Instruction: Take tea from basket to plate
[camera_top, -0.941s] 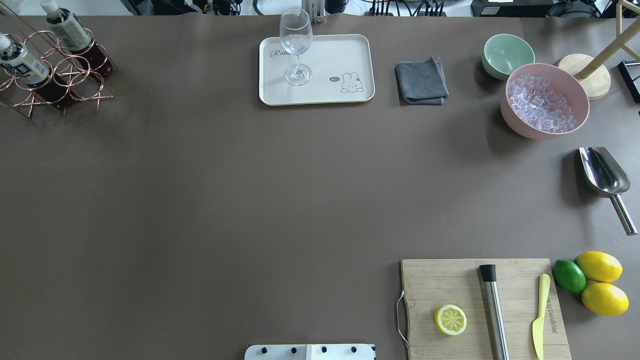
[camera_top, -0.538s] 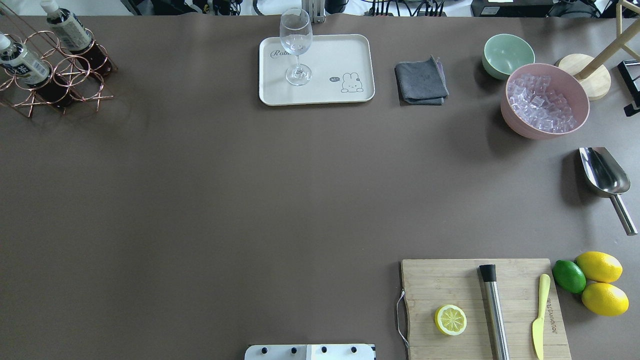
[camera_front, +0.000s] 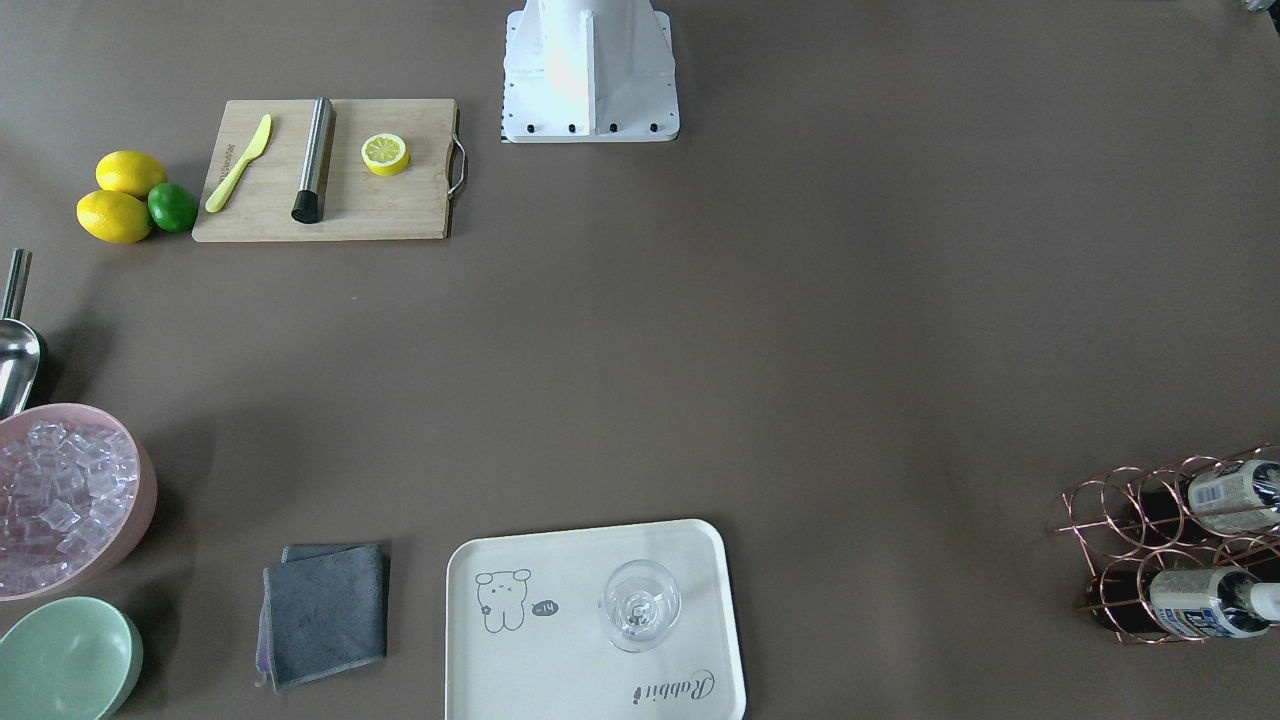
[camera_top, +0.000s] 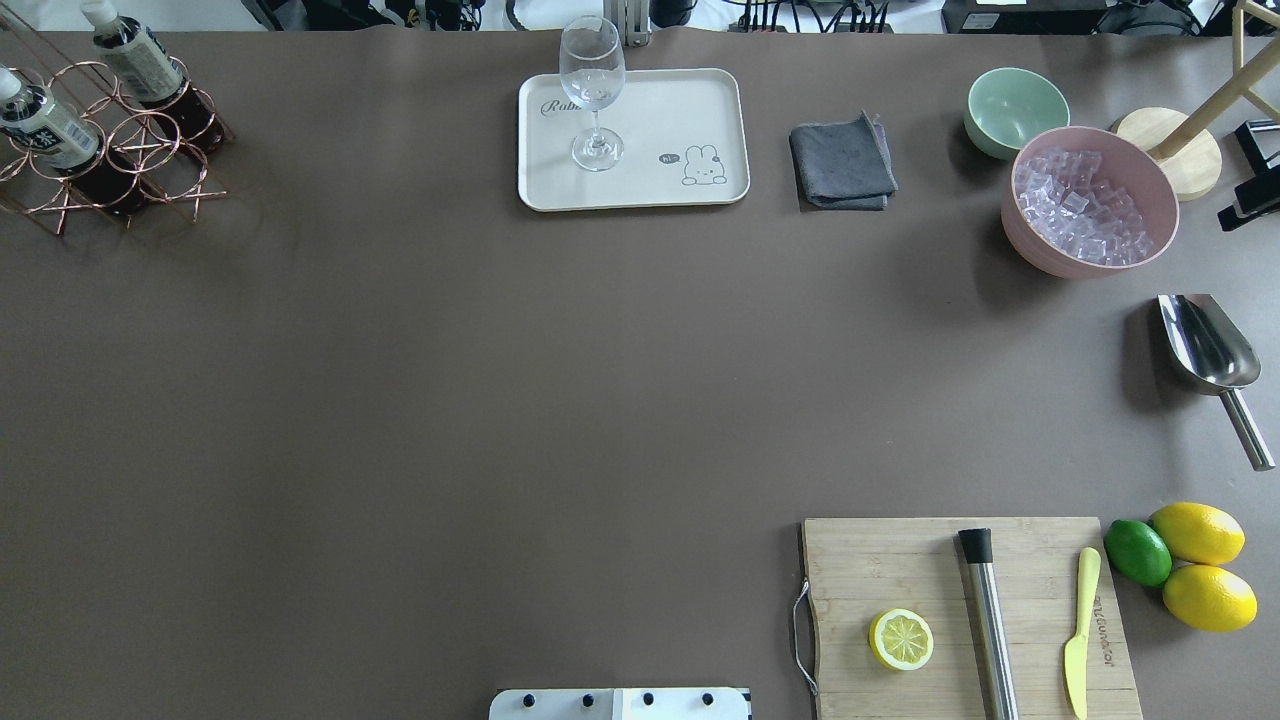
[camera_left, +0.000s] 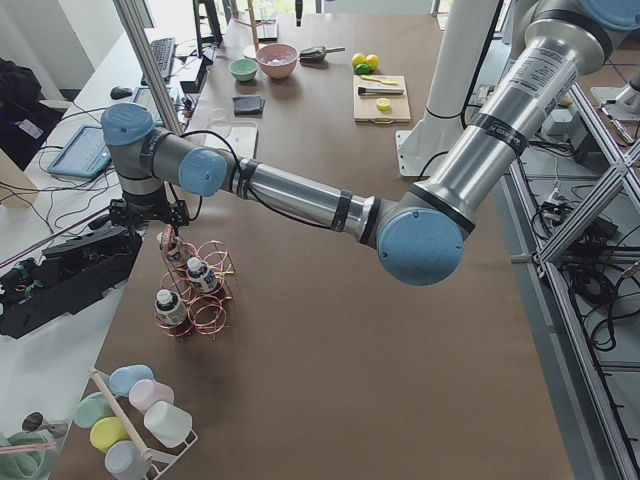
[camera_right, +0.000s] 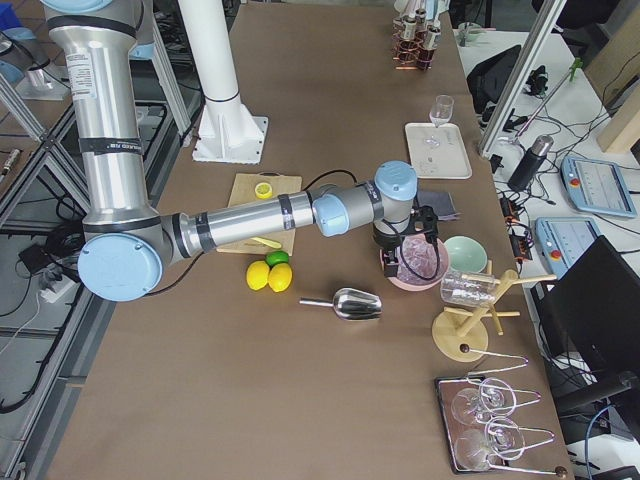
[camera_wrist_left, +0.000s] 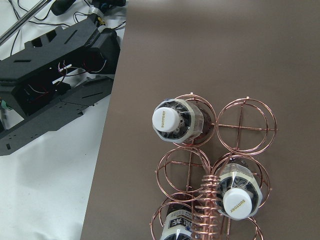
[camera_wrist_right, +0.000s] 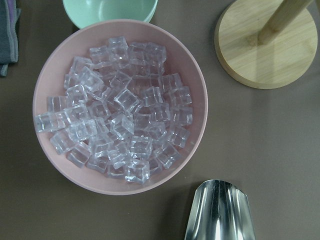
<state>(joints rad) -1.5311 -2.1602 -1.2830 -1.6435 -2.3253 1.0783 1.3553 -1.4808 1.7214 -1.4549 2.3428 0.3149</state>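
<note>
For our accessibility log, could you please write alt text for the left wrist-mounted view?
Top-down view of a copper wire basket on a brown table, holding three tea bottles in its rings, a coiled handle between two of them. Black equipment lies on a white surface beyond the table's edge.

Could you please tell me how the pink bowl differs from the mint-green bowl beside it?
Colour: the pink bowl is dusty pink, while the green bowl is pale mint.
Size: the pink bowl is clearly wider than the green bowl.
Contents: the pink bowl is filled with clear ice cubes, while the green bowl looks empty.
Both are round, stand upright and sit side by side on the table.
</note>
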